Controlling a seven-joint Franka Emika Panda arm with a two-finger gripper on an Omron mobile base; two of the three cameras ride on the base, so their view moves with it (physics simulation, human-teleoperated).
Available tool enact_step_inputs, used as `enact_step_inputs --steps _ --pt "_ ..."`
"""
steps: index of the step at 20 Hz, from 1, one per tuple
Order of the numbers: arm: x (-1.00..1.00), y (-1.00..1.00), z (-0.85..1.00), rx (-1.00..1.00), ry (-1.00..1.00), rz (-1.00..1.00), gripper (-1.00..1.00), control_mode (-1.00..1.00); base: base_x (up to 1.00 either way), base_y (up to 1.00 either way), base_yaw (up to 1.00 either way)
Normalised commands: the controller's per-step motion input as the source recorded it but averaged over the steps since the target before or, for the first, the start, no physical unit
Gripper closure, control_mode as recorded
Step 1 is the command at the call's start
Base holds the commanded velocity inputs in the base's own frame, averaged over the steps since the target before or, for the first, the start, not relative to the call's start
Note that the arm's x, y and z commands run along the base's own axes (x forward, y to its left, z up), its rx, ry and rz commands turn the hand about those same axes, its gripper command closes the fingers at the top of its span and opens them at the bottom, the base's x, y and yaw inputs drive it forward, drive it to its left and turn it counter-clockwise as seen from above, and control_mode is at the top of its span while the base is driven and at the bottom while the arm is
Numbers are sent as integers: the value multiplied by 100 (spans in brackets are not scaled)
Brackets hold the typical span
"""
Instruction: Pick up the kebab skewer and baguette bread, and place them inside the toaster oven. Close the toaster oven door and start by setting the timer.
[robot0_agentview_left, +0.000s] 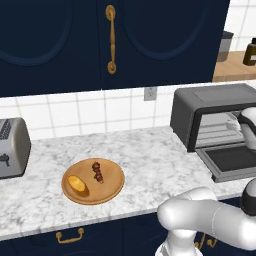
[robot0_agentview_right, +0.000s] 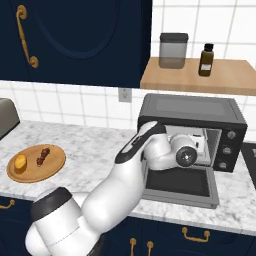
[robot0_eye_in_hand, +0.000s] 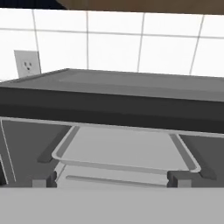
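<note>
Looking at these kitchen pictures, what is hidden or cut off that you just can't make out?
- Gripper: hand view, only the two wide-apart tips show.
- Toaster oven inside: right base view, the arm covers much of it.
- Toaster oven door: left base view, cut by the right edge.
- Kebab skewer: right base view, too small for detail.

Wide bare stretch of marble counter (robot0_agentview_left: 150, 160) between the wooden plate (robot0_agentview_left: 112, 187) and the toaster oven (robot0_agentview_left: 210, 102), open for passage. Toaster oven door (robot0_agentview_right: 182, 182) dropped flat over the counter's front edge, mouth open, with the tray (robot0_eye_in_hand: 127, 151) raised above the floor of the cavity and clear height above it. Slot toaster (robot0_agentview_left: 12, 147) blocking the counter's left end.
</note>
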Motion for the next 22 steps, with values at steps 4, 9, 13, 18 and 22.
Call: enact_step_inputs --steps 4,9,13,18,22 --pt "10 4 -35 0 -1 0 -100 -100 0 0 0" --pt "26 2 -9 2 -8 -2 -100 -100 0 0 0" --pt "31 0 -17 0 -6 -1 -100 -100 0 0 0" --pt "19 0 -2 0 -1 0 -100 -100 0 0 0" --pt "19 -1 -9 0 0 0 -100 -100 0 0 0"
